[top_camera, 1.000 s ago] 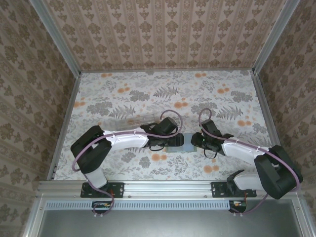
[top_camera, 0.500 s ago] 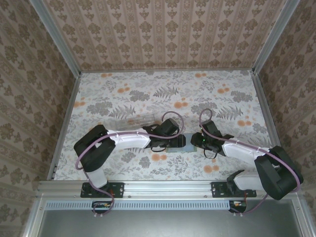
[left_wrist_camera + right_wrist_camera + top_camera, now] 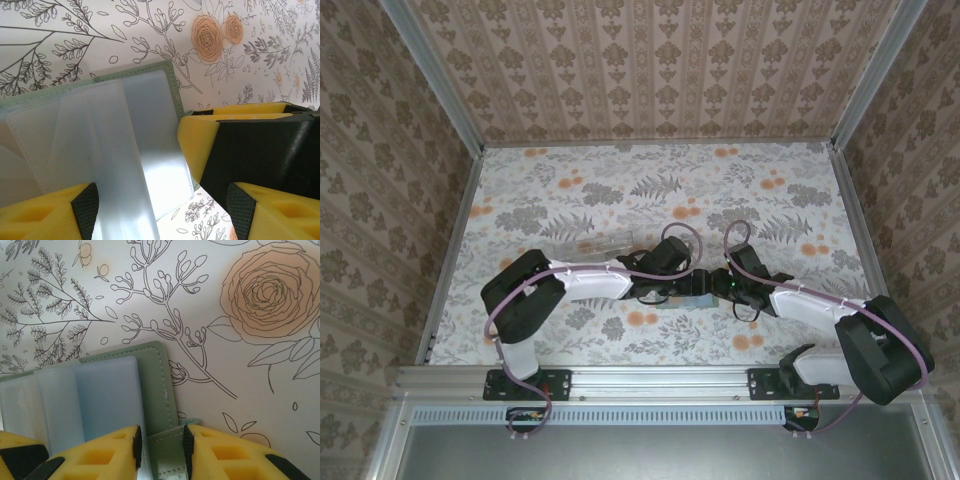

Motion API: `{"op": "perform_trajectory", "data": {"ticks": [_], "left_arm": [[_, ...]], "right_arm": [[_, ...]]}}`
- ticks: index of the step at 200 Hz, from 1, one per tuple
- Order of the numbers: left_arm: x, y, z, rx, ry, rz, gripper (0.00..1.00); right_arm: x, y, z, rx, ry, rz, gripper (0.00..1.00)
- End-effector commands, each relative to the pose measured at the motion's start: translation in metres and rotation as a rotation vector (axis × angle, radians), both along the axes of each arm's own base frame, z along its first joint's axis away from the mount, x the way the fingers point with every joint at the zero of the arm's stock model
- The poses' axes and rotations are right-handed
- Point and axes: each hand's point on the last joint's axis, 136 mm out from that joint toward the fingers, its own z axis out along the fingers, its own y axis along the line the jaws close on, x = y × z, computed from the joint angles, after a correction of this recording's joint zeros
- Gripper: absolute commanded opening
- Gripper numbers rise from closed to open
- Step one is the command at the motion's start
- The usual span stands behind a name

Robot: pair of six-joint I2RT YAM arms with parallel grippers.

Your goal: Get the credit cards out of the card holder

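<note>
The card holder [image 3: 155, 385] lies open on the floral table, grey-green at its edge with blue-grey pockets [image 3: 125, 145] inside. My right gripper [image 3: 160, 446] is shut on the holder's green edge flap at its right side. My left gripper [image 3: 161, 206] is open, low over the pocket side, one yellow finger [image 3: 50, 212] on each side of it. The right gripper's yellow and black finger [image 3: 235, 150] shows just beyond in the left wrist view. In the top view both grippers, left [image 3: 672, 278] and right [image 3: 722, 285], meet over the holder [image 3: 697, 291]. The credit cards are hidden.
A clear plastic case [image 3: 595, 243] lies on the table just behind the left forearm. Patterned walls with metal rails [image 3: 450, 250] close off the table on the left, right and back. Open floral surface extends behind the grippers.
My left arm has reached further right, bringing its open gripper over the card holder and close to the right gripper. The right gripper has kept its place and grip.
</note>
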Motion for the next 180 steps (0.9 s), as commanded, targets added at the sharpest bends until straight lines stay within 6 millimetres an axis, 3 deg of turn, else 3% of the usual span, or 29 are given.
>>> {"op": "perform_trajectory", "data": {"ticks": [1,34,82,116,180], "left_arm": [[-0.002,-0.018,0.06,-0.13,-0.108,-0.067,0.74],[0.003,0.012,0.069,-0.038,-0.186,-0.025,0.77],[0.008,0.063,0.034,0.12,-0.145,0.07,0.78],[0.005,0.066,0.012,0.161,-0.102,0.072,0.78],[0.004,0.06,-0.006,0.166,-0.057,0.061,0.78]], "right_arm": [[-0.019,-0.002,-0.019,-0.01,0.086,0.007,0.33],[-0.018,-0.002,-0.018,-0.014,0.087,0.007,0.33],[-0.016,0.0,-0.017,-0.007,0.085,0.01,0.33],[-0.016,0.0,-0.017,-0.01,0.085,0.01,0.33],[-0.016,0.0,-0.017,-0.01,0.086,0.011,0.33]]}}
